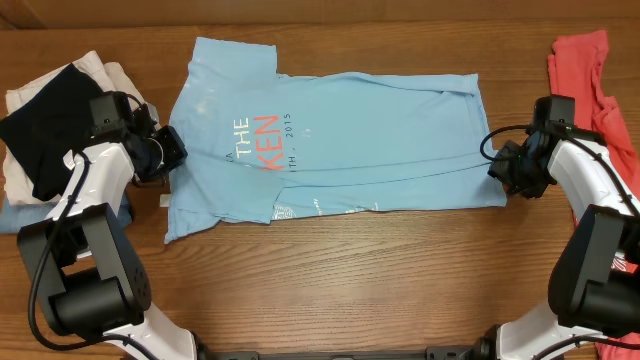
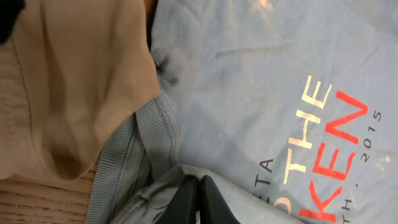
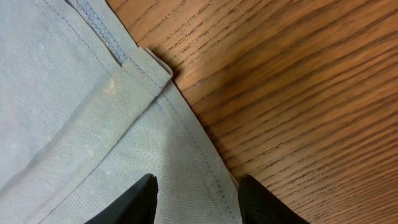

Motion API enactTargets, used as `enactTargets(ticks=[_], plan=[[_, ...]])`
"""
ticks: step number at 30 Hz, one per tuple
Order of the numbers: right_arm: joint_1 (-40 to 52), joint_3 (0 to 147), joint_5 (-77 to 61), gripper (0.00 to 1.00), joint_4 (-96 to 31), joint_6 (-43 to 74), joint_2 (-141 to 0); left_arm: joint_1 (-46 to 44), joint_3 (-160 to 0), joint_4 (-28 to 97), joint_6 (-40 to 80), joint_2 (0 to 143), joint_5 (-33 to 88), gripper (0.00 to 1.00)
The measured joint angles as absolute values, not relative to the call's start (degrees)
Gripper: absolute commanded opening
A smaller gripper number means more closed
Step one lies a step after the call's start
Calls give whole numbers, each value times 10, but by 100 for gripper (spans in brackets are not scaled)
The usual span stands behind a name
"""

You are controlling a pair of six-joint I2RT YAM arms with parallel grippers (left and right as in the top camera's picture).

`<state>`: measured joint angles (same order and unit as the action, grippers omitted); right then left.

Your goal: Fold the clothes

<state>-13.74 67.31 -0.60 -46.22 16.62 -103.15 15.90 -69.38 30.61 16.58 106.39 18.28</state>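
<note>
A light blue T-shirt [image 1: 370, 130] with red and white chest lettering lies across the table's middle, its lower part folded over. My left gripper [image 1: 168, 152] is at the shirt's left edge. In the left wrist view its jaws [image 2: 198, 186] are pressed together, pinching a raised fold of the blue shirt [image 2: 261, 81] at a seam. My right gripper [image 1: 500, 168] is at the shirt's right hem. In the right wrist view it [image 3: 196, 193] stands open, one finger over the blue cloth [image 3: 62, 93] and the other over bare wood. A coral-red T-shirt [image 1: 585, 70] lies crumpled at the far right.
A black garment [image 1: 45, 125] rests on a cream cloth [image 1: 95, 70] at the far left, over a bit of blue denim [image 1: 20, 215]. The cream cloth [image 2: 68, 81] lies close beside the left gripper. Bare wooden table [image 1: 350, 280] runs along the front.
</note>
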Motion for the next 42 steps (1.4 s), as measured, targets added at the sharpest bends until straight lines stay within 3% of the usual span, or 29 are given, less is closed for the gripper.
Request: enactTargets(ticks=[16,18,20,24,35,42], plan=[[-137,673,-6,46,-461,166,-1032,152,-694,323,222,1064,128,5],[-137,673,-6,46,-461,166,-1032,146,-694,325,222,1064,121,10],[-137,673,-6,46,-461,166,-1032,138,-694,326,220,1064,117,22],[-137,673,-6,46,-461,166,-1032,131,-694,331,221,1064,120,31],[-137,669,-6,46,-469,167,-1032,123,-696,388,205,1058,163,29],[-137,612,-6,46,-448,180,-1032,54,-695,437,175,1056,141,30]])
